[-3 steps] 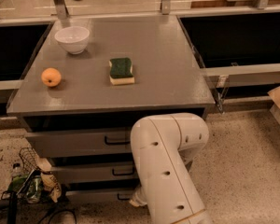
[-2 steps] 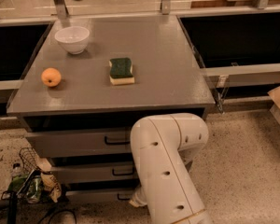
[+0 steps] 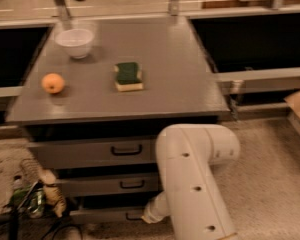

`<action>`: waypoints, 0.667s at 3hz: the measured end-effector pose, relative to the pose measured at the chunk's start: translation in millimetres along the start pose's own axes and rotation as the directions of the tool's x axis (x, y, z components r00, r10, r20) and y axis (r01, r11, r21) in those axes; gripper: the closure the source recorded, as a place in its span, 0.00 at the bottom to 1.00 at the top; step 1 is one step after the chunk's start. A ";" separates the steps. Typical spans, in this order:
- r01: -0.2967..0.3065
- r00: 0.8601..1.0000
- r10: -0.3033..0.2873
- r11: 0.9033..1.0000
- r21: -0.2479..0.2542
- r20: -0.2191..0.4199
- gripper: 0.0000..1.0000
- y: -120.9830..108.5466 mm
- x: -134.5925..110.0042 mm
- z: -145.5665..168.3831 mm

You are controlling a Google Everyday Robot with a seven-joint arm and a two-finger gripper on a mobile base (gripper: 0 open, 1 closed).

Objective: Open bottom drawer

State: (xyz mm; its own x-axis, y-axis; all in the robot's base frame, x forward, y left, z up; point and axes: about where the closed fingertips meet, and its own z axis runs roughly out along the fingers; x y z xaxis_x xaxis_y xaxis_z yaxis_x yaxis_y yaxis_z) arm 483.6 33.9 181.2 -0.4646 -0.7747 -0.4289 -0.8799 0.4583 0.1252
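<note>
Grey metal cabinet (image 3: 180, 79) has three drawer fronts stacked under its top. The white jointed robot arm (image 3: 195, 174) bends down across the cabinet's right front and hides the right part of all three fronts.

The bottom drawer (image 3: 100, 216), the thinnest grey front, sits lowest near the floor and is slightly open. Its small black pull handle (image 3: 131, 217) is partly visible just left of the arm's end.

The gripper (image 3: 144, 217) is right at that handle, touching it. Whether it is open or closed on the pull can't be told, since the wrist covers it.

Judgement on the step:
- Contact is at grasp, and the pull has started.
- It should confirm a firm hold on the bar, not the front's edge.
- The pull should go straight out along the drawer's travel and level. Any lift or side load risks binding.
- A slow pull is best.

The cluttered wire basket and cables (image 3: 35, 199) on the floor to the left are close, so the path should stay clear of them. On top, the white bowl (image 3: 75, 41), green-and-yellow sponge (image 3: 128, 76) and orange fruit (image 3: 53, 83) are loose, so jerks should be avoided.
</note>
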 end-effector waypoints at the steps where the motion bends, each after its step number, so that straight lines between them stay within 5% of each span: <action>1: 0.010 1.000 -0.010 1.000 -0.009 0.009 1.00 2.8 -6.9 -10.1; 2: 0.010 1.000 -0.010 1.000 -0.009 0.009 1.00 2.8 -6.9 -10.1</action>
State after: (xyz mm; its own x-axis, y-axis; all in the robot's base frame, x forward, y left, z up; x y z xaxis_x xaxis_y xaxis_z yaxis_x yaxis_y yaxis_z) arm 483.4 36.1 193.6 -0.4550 -0.7753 -0.4380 -0.8853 0.4469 0.1287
